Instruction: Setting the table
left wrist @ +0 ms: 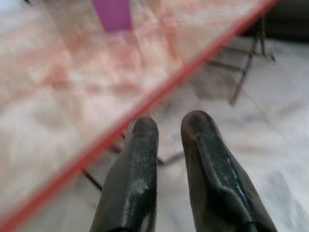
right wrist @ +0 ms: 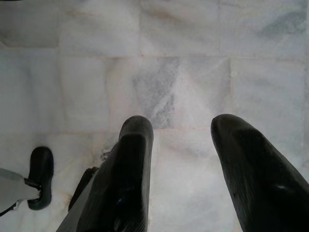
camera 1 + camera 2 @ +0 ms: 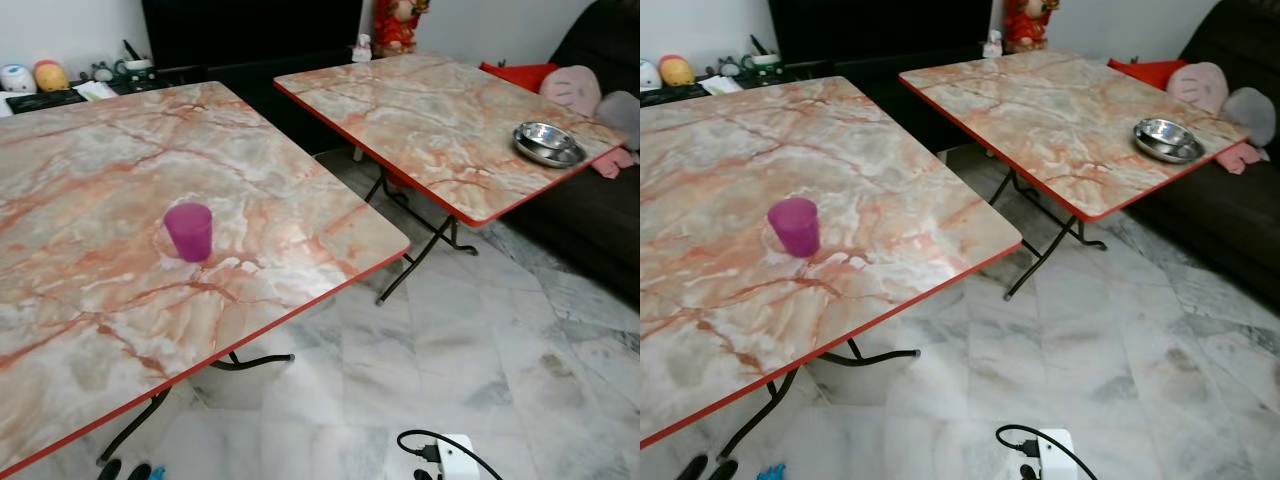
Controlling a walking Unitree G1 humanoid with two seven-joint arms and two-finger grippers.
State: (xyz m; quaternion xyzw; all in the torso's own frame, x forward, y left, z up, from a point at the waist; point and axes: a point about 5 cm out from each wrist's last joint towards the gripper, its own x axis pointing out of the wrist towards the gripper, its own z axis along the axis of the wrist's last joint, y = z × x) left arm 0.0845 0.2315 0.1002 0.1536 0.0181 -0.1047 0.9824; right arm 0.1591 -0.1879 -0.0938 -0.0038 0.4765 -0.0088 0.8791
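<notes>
Head cam (L/R eyes, same scene): near table (image 3: 300, 260), marble-look top w/ red edge, carries a purple cup (image 3: 189, 231), upright, well in from the edge. Far table (image 3: 420, 120), same pattern, stands apart across a gap; a stack of steel bowls (image 3: 548, 143) sits near its right corner. Dark sofa (image 3: 600, 200) just beyond, w/ a pink cushion (image 3: 571, 88) and a grey one (image 3: 622, 108). Red figurine (image 3: 397, 22) behind the far table. Small clutter on a low black unit (image 3: 60, 95) at upper left, too small to ID. White marble floor (image 3: 480, 350); right gripper's white housing w/ black cable at the bottom edge. No legible writing or brands.

L wrist cam: left gripper (image 1: 169, 128) hangs off the near table's red edge, over floor; fingers (image 1: 137, 164) nearly together w/ a thin gap, holding nothing. Blurred purple cup (image 1: 112, 13) shows farther along the tabletop, plus table legs (image 1: 246, 72) beyond. Head cam gives no such low angle.

R wrist cam: right gripper (image 2: 181, 125) points down at floor tiles, fingers (image 2: 130, 159) spread wide, empty. A black foot (image 2: 39, 176) on the floor beside it.
</notes>
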